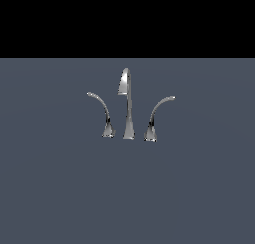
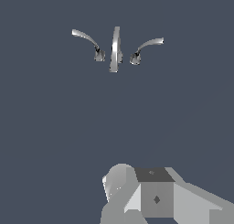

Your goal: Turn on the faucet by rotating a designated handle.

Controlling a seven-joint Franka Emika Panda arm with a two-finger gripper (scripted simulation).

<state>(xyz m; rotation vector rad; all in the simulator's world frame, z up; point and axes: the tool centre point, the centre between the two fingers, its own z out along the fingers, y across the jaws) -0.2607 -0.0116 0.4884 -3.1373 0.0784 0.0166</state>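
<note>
The chrome faucet stands on a flat grey-blue surface. Its tall tapering spout (image 1: 127, 106) with a hooked top is in the middle. The handle (image 1: 102, 111) is the slimmer curved lever on the exterior view's left, its thin tip arching leftward from a small conical base. A thicker lever (image 1: 157, 113) arches rightward on the other side. The wrist view sees the set from above and at a distance: spout (image 2: 115, 49), handle (image 2: 87, 38), thicker lever (image 2: 147, 45). No gripper fingers show in either view.
Grey blocky parts of the arm (image 2: 155, 195) fill one edge of the wrist view, far from the faucet. The grey-blue surface (image 1: 127, 198) spreads around the faucet, with a black background behind it.
</note>
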